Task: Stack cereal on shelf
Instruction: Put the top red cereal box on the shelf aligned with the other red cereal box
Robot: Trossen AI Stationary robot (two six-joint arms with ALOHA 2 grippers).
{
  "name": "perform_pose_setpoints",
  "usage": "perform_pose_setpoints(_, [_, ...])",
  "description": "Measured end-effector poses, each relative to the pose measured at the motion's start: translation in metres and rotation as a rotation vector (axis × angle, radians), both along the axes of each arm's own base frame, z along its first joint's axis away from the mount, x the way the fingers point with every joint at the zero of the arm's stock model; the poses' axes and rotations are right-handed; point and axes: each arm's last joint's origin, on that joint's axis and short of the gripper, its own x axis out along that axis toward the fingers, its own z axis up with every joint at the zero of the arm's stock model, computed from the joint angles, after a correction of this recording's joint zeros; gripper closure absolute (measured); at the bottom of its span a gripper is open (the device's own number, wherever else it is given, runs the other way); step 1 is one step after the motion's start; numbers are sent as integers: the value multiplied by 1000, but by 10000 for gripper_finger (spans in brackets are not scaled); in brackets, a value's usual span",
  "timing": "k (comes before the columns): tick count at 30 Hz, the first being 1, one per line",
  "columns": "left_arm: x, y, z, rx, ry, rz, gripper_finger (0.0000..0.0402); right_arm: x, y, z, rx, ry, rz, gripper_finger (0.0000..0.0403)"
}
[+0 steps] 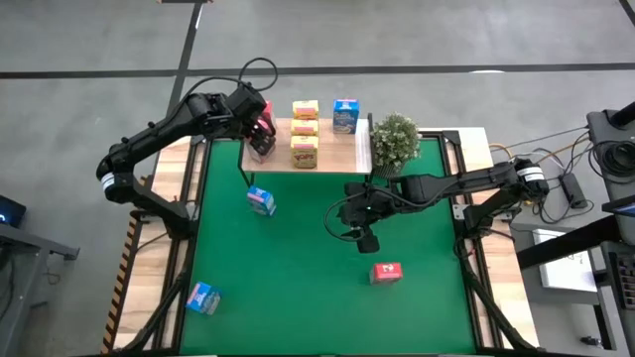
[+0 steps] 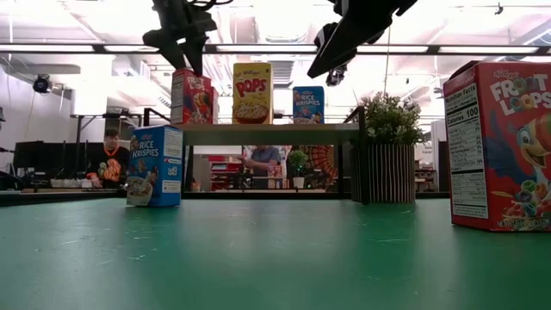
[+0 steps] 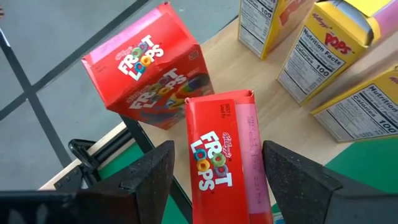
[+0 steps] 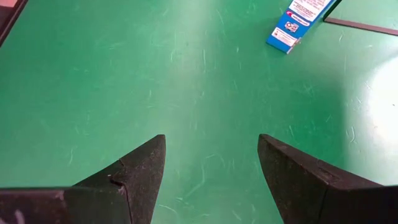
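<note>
While the left arm reaches in from the left edge of the high view, bent up and across to the upper centre, its left gripper [image 1: 262, 137] hangs over the left end of the shelf [image 1: 332, 151]. In the left wrist view its fingers [image 3: 147, 175] stand on either side of a red Froot Loops box [image 3: 222, 163] and close against its flanks; whether they actually press it I cannot tell. That box stands upright with its long axis running straight away from the wrist and its logo face toward the camera. A second Froot Loops box [image 3: 148, 68] stands just beyond it on the shelf, turned at an angle. Three yellow Pops boxes [image 1: 305, 132] sit in a column at mid-shelf, and a blue Rice Krispies box [image 1: 345, 116] stands near the right end, beside the potted plant [image 1: 395, 141].

The right arm stretches in from the right edge toward mid-frame, its right gripper [image 1: 364, 236] poised above the green tabletop [image 1: 298, 278], fingers [image 4: 140, 168] spread with nothing between them. A loose blue Rice Krispies box [image 1: 261, 200] lies left of it, another blue box [image 1: 202, 297] lies at lower left, and a red Froot Loops box [image 1: 386, 272] lies just below the right gripper on the mat.
</note>
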Motion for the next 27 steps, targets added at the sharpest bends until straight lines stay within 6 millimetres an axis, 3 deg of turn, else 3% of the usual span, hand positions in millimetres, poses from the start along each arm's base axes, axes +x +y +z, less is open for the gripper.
perform_pose_setpoints(13, [3,2,-14,-6,48,-40,189,-1,0,3,15,-10,-15,158])
perform_pose_setpoints(22, [3,1,-14,29,145,-216,224,-2,0,6,16,-30,-15,158])
perform_pose_setpoints(27, [3,-1,-13,34,182,-395,226,-2,0,6,20,-29,-20,158])
